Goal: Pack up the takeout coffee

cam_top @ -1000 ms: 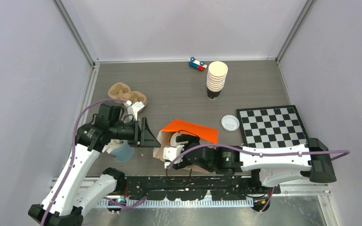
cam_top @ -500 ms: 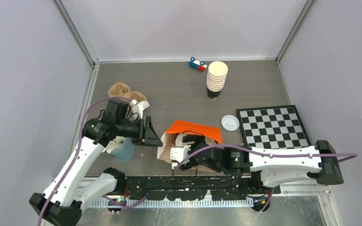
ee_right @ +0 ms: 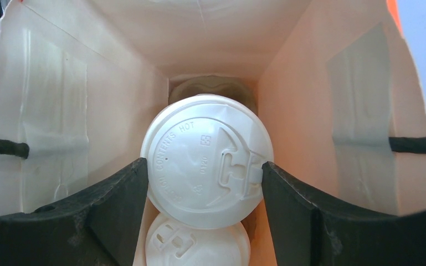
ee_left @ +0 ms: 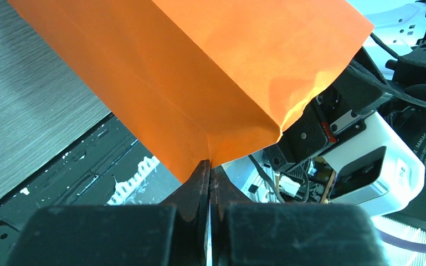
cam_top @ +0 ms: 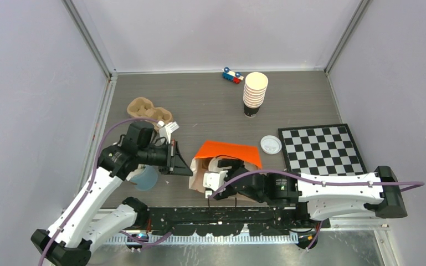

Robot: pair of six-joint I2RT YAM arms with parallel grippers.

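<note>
The orange paper bag stands upright near the table's front edge, mouth facing up. My left gripper is shut on the edge of the bag; in the left wrist view its jaws pinch an orange fold. My right gripper reaches into the mouth. In the right wrist view it is inside the bag, its fingers pressed against both sides of the lid of a takeout coffee cup. A second lidded cup sits just below it in the bag.
A tall stack of nested cups and a toy car stand at the back. A loose white lid lies beside a chessboard on the right. A cardboard cup carrier and a blue cup are at the left.
My left gripper moved right to the bag's mouth and closed on its edge. The right arm and the bag shifted slightly right, the cup still between its fingers.
</note>
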